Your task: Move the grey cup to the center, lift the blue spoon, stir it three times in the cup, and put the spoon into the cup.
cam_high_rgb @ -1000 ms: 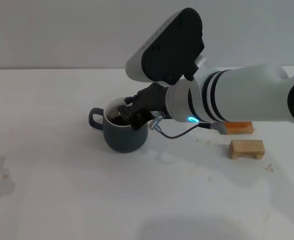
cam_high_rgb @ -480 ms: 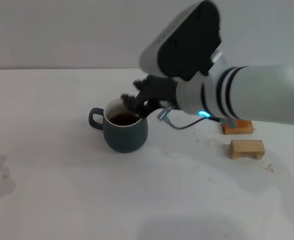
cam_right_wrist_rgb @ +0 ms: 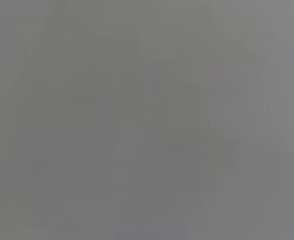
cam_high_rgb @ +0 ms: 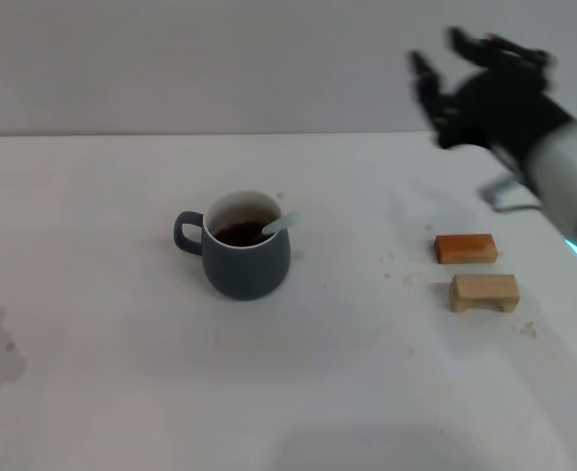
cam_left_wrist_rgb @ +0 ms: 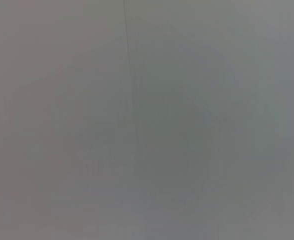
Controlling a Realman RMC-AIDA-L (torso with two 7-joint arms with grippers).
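The grey cup [cam_high_rgb: 244, 257] stands on the white table near the middle, handle to the left, with dark liquid inside. The blue spoon [cam_high_rgb: 280, 224] rests in the cup, its pale handle leaning out over the right rim. My right gripper [cam_high_rgb: 462, 61] is raised high at the upper right, far from the cup, open and empty. The left gripper is out of view. Both wrist views show only a plain grey surface.
An orange block [cam_high_rgb: 464, 247] and a pale wooden block [cam_high_rgb: 484, 291] lie on the table [cam_high_rgb: 122, 392] to the right of the cup, below the right arm. A few crumbs lie near them.
The right gripper let go of the spoon, left it in the cup, and drew back up and to the right, away from the cup.
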